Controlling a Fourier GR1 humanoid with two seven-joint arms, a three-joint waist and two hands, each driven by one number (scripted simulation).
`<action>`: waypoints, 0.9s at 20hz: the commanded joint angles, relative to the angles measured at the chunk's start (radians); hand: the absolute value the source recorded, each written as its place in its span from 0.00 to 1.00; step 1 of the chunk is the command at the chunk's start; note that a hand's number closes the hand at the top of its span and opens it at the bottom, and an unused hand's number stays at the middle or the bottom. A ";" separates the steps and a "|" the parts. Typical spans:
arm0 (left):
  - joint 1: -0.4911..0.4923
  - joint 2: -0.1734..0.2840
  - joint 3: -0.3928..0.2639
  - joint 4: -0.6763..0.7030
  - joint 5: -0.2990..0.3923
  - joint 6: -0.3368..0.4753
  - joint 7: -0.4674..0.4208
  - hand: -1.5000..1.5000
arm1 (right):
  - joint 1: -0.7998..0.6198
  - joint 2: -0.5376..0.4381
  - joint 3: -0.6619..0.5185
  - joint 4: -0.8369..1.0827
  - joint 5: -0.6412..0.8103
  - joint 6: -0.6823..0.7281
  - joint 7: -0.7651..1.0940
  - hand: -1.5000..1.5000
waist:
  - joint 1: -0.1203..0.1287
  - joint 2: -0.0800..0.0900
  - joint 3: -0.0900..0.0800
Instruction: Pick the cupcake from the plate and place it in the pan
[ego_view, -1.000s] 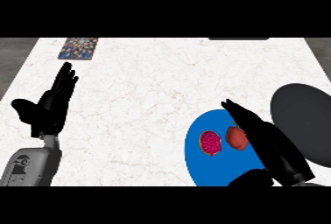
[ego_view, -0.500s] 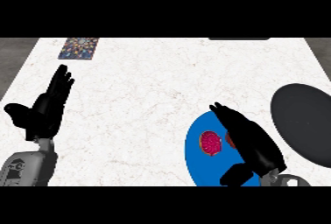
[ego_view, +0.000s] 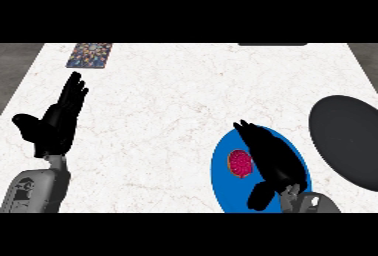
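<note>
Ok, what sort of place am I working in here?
Most likely a kitchen counter: a white marbled counter top carrying a blue plate with a pink cupcake and a dark pan at the right edge.

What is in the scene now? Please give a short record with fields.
cupcake: pink, on the blue plate
plate: blue, near the counter's front edge
pan: dark, right of the plate, nothing in it
right hand: over the plate, beside the cupcake, fingers straight
left hand: open, resting at left
counter: white marble
</note>
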 joint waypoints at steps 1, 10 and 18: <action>0.002 -0.004 0.017 0.035 0.000 -0.025 -0.028 0.50 | -0.023 0.056 -0.009 0.061 0.039 0.009 -0.018 0.00 | 0.000 0.000 0.000; -0.004 -0.010 0.029 0.022 -0.008 -0.030 -0.008 0.50 | -0.056 0.054 -0.045 0.197 0.097 0.026 -0.094 0.00 | 0.001 0.001 0.000; 0.005 -0.022 0.020 -0.048 -0.028 -0.020 0.035 0.50 | -0.076 0.122 -0.053 0.331 0.147 -0.005 -0.138 0.00 | 0.002 0.000 0.000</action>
